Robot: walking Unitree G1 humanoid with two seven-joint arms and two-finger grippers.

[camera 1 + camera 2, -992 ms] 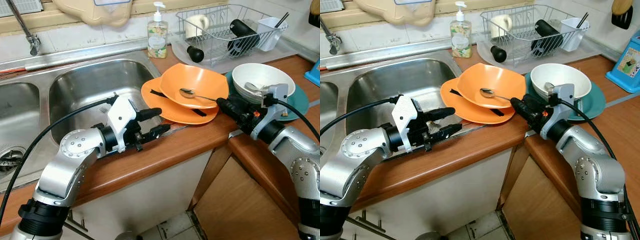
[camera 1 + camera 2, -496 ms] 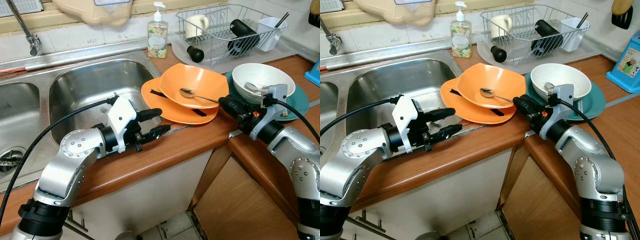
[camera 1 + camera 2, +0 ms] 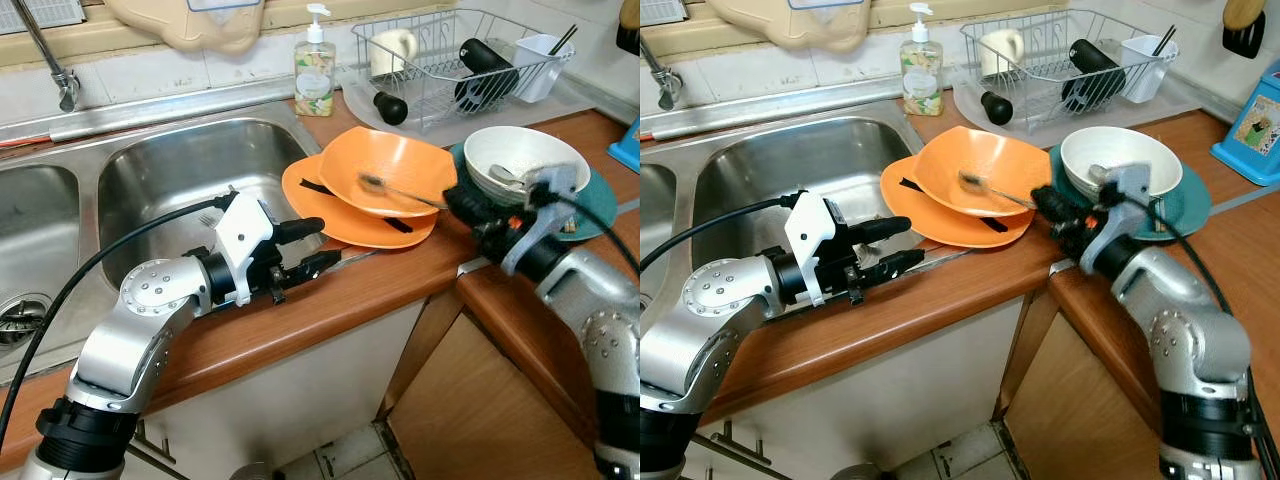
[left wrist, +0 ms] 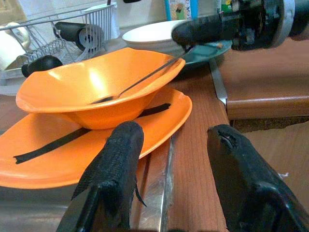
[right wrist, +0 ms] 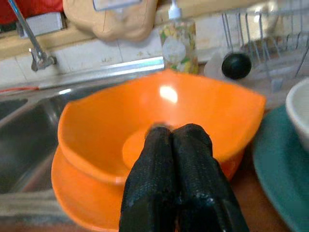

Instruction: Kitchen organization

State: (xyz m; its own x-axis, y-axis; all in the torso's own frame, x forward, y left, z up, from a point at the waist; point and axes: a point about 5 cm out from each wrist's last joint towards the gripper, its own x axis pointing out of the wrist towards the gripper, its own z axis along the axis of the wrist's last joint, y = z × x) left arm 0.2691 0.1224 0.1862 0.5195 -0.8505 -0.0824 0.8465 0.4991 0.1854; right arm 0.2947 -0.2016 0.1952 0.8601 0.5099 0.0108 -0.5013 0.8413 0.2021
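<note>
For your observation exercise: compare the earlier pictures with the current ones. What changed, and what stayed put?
The right gripper, shut on the spoon, has drawn back slightly and lifted the spoon's bowl, now blurred, off the orange bowl. The left gripper, plates and rack stayed.

Beyond your left hand (image 3: 310,247) you see the steel sink (image 3: 180,170), with a soap bottle (image 3: 314,66) and tap (image 3: 62,82) behind it.

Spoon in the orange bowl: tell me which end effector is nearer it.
Right. The right end effector is shut on the spoon handle at the orange bowl rim; the left end effector hovers open by the sink edge.
</note>
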